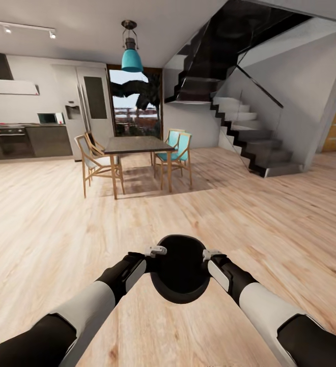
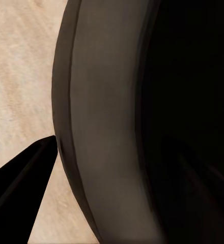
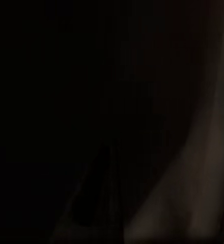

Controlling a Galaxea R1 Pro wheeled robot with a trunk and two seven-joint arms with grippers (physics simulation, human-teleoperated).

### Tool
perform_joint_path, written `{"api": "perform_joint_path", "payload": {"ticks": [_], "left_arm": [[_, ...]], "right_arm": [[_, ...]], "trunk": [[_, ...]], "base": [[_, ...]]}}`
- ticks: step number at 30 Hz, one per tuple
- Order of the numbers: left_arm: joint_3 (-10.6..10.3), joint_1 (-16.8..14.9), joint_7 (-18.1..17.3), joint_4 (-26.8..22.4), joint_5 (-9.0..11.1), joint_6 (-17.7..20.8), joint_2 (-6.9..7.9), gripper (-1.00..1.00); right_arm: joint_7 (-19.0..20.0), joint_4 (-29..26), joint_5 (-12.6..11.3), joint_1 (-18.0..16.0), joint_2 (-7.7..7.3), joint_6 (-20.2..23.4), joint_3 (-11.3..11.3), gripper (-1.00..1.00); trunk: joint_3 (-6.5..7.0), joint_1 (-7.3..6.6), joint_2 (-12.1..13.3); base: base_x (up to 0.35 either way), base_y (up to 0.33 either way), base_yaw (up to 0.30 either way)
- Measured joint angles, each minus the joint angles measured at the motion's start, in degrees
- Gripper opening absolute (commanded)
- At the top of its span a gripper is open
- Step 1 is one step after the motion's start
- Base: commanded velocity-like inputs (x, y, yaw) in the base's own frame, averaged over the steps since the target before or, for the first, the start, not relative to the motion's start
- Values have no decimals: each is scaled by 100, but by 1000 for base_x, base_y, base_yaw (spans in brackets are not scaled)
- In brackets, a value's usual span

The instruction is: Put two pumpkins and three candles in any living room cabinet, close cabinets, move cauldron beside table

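Note:
The black round cauldron (image 1: 179, 267) hangs above the wooden floor right in front of me, mouth facing the head camera. My left gripper (image 1: 155, 253) grips its left rim and my right gripper (image 1: 207, 255) grips its right rim. In the left wrist view the cauldron's rim and wall (image 2: 107, 127) are very close, with one dark finger (image 2: 20, 188) outside the wall. The right wrist view is nearly all dark, with a stretch of cauldron wall (image 3: 203, 193). The pumpkins, candles, cabinet and the living-room table are out of view.
Ahead stands a tall dark dining table (image 1: 137, 145) with wooden chairs (image 1: 94, 158) and teal chairs (image 1: 178, 148). Dark kitchen cupboards (image 1: 30, 140) line the far left wall. A staircase (image 1: 249, 137) rises at the right. Light wooden floor (image 1: 239, 214) stretches between.

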Motion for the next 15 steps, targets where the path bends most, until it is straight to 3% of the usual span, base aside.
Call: {"api": "perform_joint_path", "payload": {"ticks": [6,15], "left_arm": [[0,0,0,8,2,-8,-3,-100],[0,-1,0,8,1,-14,-4,-100]], "right_arm": [[3,0,0,1,-3,0,6,-100],[4,-6,2,1,-6,-3,5,-100]], "trunk": [[0,0,0],[0,-2,0]], "base": [[19,64,-267],[139,237,-267]]}}
